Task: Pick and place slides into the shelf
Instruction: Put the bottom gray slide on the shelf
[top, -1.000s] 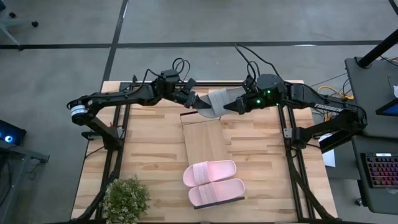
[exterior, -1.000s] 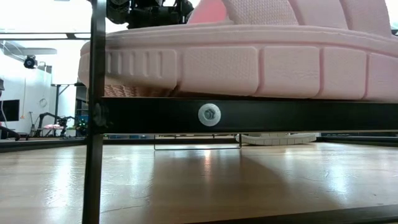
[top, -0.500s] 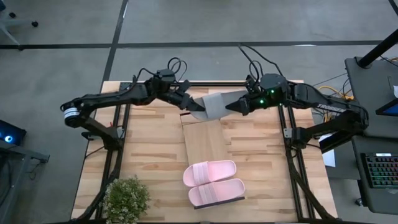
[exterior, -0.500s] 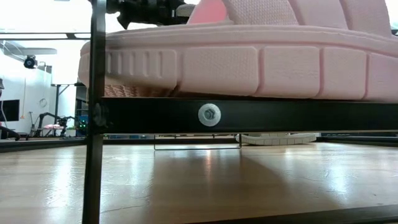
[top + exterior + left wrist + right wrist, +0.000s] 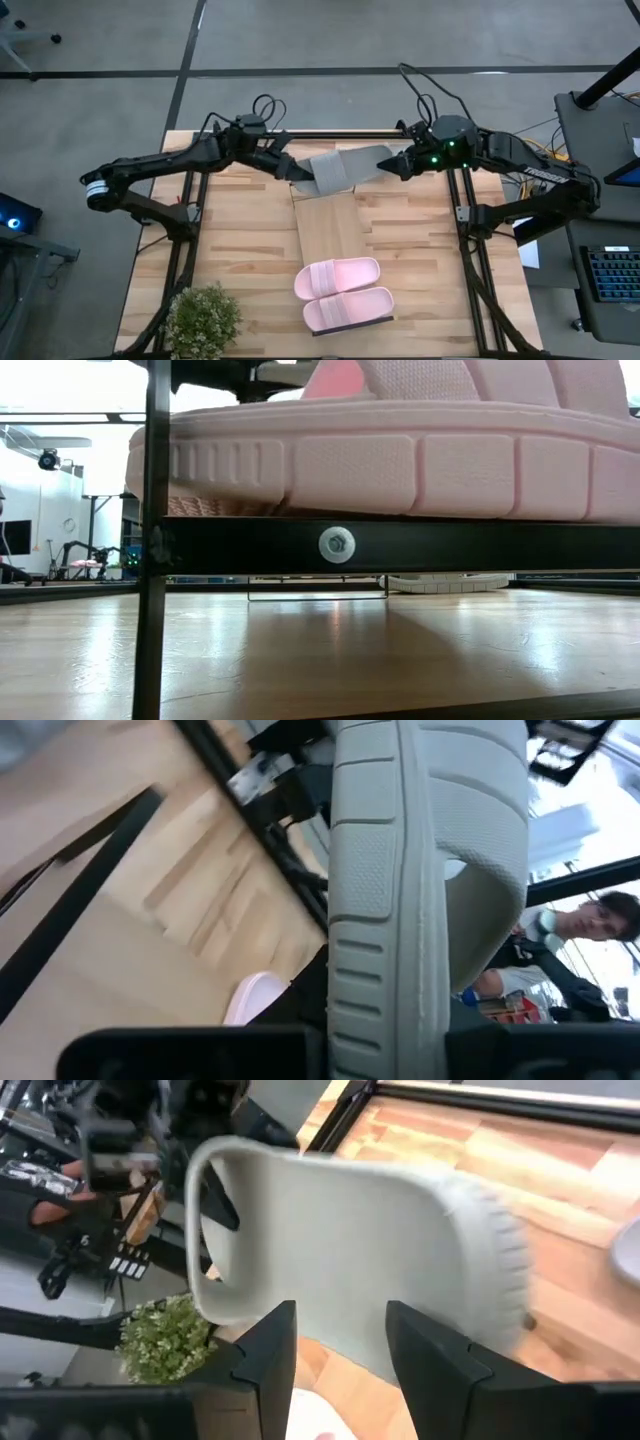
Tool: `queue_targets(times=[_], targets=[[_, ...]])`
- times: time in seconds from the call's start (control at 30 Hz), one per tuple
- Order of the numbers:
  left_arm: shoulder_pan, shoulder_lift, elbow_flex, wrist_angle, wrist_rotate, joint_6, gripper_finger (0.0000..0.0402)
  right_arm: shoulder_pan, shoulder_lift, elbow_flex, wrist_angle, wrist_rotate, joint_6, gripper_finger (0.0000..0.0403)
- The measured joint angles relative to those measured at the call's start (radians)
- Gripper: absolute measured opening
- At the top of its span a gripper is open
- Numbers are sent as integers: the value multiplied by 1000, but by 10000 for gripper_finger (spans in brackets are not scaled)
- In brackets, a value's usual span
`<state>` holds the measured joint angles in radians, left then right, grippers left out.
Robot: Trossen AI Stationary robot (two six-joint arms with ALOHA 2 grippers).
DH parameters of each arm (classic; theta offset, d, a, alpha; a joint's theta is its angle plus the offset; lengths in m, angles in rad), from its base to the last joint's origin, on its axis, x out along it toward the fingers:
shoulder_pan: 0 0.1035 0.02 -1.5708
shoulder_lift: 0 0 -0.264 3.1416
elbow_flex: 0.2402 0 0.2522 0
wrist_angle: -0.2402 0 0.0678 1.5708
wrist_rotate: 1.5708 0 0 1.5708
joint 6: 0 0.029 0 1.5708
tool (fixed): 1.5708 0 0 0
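Note:
One grey slide (image 5: 345,168) hangs in the air over the far end of the shelf (image 5: 330,230), stretched between both arms. My left gripper (image 5: 294,170) is shut on its left end; the left wrist view shows the slide (image 5: 400,910) edge-on, strap bulging to one side. My right gripper (image 5: 398,162) is open at the slide's right end, the sole (image 5: 350,1250) broad before its fingers. The pink pair (image 5: 342,292) lies side by side, soles down, on the shelf's near end and fills the low view (image 5: 400,460). The second grey slide does not plainly show. My left gripper pinches the grey slide's sole at its left end (image 5: 385,1010), one finger on each flat face, coming level from the table's left. The slide is lifted clear and runs out level toward the right arm. My right gripper's fingers (image 5: 265,1360) flank the slide's right end; whether they touch it, I cannot tell.
A potted plant (image 5: 203,318) stands at the table's near left corner. Black frame rails (image 5: 190,215) run along both table sides. The shelf's black end bar (image 5: 400,545) crosses the low view. A person (image 5: 595,920) shows in the room beyond.
The two grippers have drawn apart: the left toward the table's left edge, the right toward the right edge and slightly far. The grey slide has gone with the left gripper and turned, so more of its length now shows between the arms.

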<state>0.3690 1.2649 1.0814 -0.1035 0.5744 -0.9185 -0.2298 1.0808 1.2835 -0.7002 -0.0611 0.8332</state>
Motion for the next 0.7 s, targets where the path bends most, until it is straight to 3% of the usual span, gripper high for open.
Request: queue_targets(times=[0.13, 0.43, 0.7], targets=[[-12, -68, -108, -2, -47, -37, 20, 0, -17, 0, -9, 31, -13, 147], [-72, -262, -385, 199, -173, -214, 20, 0, -13, -6, -30, 48, -24, 146], [-129, -373, -471, 201, -247, -271, 20, 0, -11, -34, -29, 73, -30, 139]])
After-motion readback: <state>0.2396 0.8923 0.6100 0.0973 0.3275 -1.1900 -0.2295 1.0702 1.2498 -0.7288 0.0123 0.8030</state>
